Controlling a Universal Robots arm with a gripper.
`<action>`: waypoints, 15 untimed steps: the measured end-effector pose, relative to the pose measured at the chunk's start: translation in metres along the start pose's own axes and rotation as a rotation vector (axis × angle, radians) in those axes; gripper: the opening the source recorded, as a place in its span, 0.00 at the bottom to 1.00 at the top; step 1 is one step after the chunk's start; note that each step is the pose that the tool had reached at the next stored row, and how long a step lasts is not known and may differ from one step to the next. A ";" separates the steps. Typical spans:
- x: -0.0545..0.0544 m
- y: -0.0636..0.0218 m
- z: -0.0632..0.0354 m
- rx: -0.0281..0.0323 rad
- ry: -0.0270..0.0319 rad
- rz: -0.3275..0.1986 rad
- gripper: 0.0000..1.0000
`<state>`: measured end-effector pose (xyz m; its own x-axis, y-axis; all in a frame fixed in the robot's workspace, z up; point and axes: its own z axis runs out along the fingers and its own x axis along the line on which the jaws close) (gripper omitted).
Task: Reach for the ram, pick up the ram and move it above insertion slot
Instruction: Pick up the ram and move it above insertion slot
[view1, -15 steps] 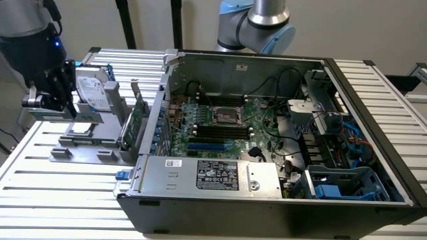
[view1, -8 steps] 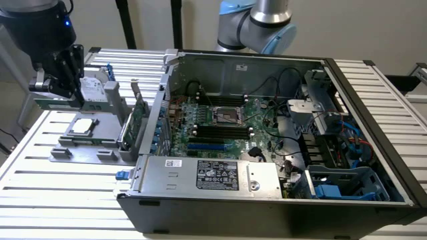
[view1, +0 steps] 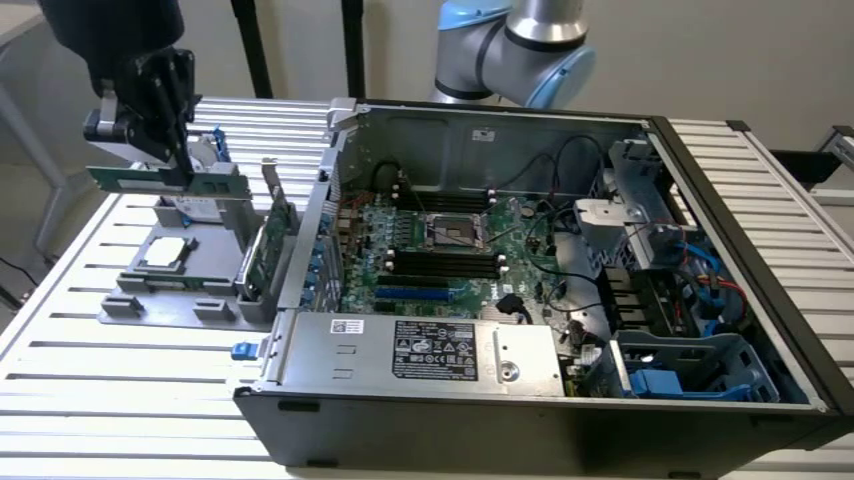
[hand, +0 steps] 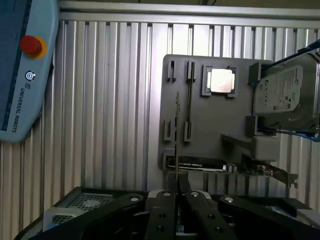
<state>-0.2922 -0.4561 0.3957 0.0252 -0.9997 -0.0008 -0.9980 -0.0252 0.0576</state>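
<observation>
My gripper (view1: 171, 165) is shut on the ram (view1: 214, 183), a thin green stick held level and lifted above the grey parts holder (view1: 134, 300), at the exterior view's left of the open computer case. In the wrist view the ram (hand: 176, 130) appears edge-on as a thin line running out from between my black fingers (hand: 162, 210), over the holder (hand: 210, 130). The black insertion slots (view1: 441, 264) lie on the motherboard inside the case, well toward the exterior view's right of the ram.
The holder carries a processor chip (view1: 167, 252), a hard drive (hand: 285, 95) and a taller green expansion card (view1: 276, 240) with a metal bracket. The case wall (view1: 314, 230) stands between holder and motherboard. A teach pendant (hand: 20, 75) lies on the slatted table (view1: 120, 400).
</observation>
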 end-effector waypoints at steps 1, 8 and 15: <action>0.000 -0.0042 -0.0047 -0.0008 0.0000 0.000 0.13; 0.001 -0.0345 -0.0348 -0.0070 -0.0002 0.000 0.13; 0.002 -0.0658 -0.0462 -0.0098 -0.0011 0.000 0.13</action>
<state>-0.2238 -0.4561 0.4380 0.0252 -0.9997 -0.0019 -0.9974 -0.0253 0.0674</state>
